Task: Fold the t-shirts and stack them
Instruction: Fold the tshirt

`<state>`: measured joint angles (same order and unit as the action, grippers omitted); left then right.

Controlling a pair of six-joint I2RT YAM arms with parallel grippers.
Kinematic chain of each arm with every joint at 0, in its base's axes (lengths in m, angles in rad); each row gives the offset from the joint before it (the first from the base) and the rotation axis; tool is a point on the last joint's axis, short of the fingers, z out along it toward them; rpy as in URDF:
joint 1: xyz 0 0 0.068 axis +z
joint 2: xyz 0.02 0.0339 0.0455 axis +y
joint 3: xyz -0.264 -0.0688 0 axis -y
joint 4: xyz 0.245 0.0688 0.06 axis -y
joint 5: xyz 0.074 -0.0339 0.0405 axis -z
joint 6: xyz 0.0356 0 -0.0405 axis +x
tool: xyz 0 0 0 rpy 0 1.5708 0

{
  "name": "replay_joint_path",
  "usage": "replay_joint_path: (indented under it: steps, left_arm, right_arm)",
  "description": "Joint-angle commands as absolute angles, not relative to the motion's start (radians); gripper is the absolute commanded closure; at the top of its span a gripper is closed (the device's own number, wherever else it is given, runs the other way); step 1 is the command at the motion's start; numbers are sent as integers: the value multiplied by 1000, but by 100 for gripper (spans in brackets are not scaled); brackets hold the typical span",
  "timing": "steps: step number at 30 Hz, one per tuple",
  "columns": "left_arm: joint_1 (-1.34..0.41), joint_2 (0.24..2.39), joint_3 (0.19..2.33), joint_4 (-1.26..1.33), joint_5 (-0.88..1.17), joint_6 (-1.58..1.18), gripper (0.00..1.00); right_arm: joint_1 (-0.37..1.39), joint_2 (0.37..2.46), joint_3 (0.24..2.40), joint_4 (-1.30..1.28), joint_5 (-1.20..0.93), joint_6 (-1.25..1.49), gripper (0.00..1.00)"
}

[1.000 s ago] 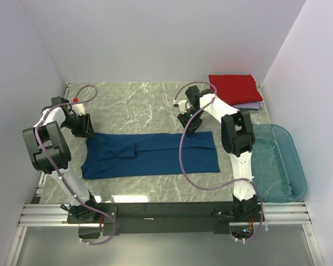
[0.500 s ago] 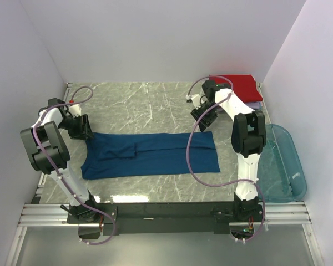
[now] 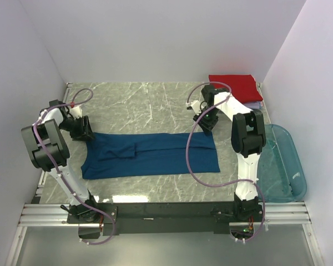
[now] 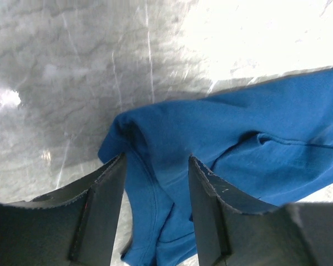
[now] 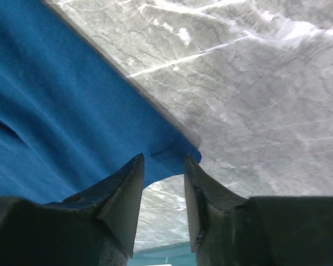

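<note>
The dark blue t-shirt (image 3: 150, 155) lies flat on the marble table, folded into a long band running left to right. My left gripper (image 3: 83, 128) hovers over its far left corner. In the left wrist view the left gripper (image 4: 156, 160) is open, and the rumpled blue cloth (image 4: 255, 122) lies below and between its fingers. My right gripper (image 3: 206, 123) is at the far right corner. Seen from the right wrist, that gripper (image 5: 163, 159) is open, its tips straddling the blue corner (image 5: 55, 111). A folded red t-shirt (image 3: 236, 87) rests on a pale lavender one (image 3: 254, 105) at the back right.
A translucent teal tub (image 3: 280, 166) stands at the right edge of the table, beside the right arm. White walls close in the table on the left, back and right. Bare marble (image 3: 139, 102) lies behind the blue shirt.
My right gripper has moved right along the shirt's far edge to its far right corner. The left gripper has barely shifted.
</note>
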<state>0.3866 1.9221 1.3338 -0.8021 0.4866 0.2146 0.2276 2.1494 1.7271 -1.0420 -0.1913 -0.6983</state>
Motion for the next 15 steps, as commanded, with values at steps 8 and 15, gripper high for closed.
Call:
replay_joint_path:
  steps: [8,15]
  left_arm:
    - [383,1951,1404,-778,571,176,59]
    - [391,1973,1402,-788,505,187,98]
  right_arm:
    - [229,2181,1740,-1014,-155,-738,78]
    - [226,2189,1743,-985,-115,-724,100]
